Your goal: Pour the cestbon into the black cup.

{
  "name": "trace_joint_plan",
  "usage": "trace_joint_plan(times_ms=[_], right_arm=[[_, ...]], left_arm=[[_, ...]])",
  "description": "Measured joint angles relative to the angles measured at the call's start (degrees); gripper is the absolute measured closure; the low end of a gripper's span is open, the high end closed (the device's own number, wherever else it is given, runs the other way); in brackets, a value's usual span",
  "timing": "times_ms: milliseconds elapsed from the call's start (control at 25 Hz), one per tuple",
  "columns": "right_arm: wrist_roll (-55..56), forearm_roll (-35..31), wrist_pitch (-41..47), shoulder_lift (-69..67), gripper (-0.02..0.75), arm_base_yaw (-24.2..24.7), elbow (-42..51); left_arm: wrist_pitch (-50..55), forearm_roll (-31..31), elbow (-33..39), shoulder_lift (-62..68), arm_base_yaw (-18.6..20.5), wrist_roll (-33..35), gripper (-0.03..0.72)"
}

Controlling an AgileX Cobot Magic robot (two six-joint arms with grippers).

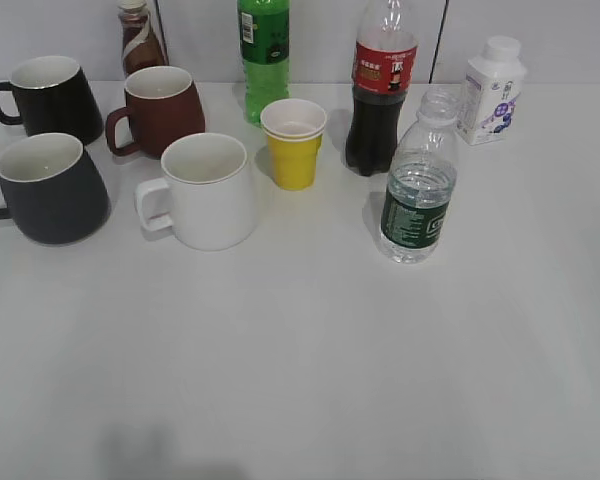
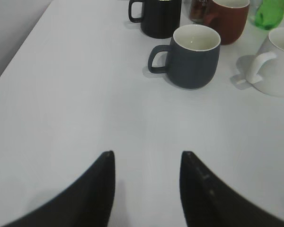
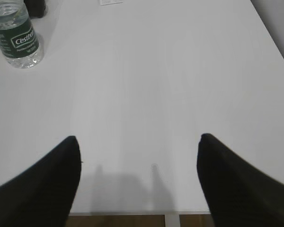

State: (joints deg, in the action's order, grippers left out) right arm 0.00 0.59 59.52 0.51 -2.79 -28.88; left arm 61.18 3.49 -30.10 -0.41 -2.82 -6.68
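The cestbon point(image 1: 418, 185), a clear uncapped water bottle with a dark green label, stands upright right of centre on the white table; it also shows at the top left of the right wrist view point(image 3: 16, 35). The black cup point(image 1: 48, 187), a matte charcoal mug with a white inside, stands at the left, handle to the left; it also shows in the left wrist view point(image 2: 191, 56). My left gripper point(image 2: 147, 153) is open and empty over bare table, well short of the cup. My right gripper point(image 3: 138, 138) is open and empty near the table's front edge. Neither gripper shows in the exterior view.
A white mug point(image 1: 204, 190), a yellow cup point(image 1: 294, 143), a maroon mug point(image 1: 158, 108) and a glossy black mug point(image 1: 50, 97) stand around the charcoal one. Behind are a green soda bottle point(image 1: 264, 55), a cola bottle point(image 1: 381, 90), a white milk bottle point(image 1: 493, 90) and a brown bottle point(image 1: 138, 38).
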Motion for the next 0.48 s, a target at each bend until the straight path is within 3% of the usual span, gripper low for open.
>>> trace_joint_plan(times_ms=[480], right_arm=[[0.0, 0.0, 0.0, 0.0, 0.164, 0.0, 0.0]], left_arm=[[0.0, 0.0, 0.0, 0.0, 0.0, 0.0, 0.347]])
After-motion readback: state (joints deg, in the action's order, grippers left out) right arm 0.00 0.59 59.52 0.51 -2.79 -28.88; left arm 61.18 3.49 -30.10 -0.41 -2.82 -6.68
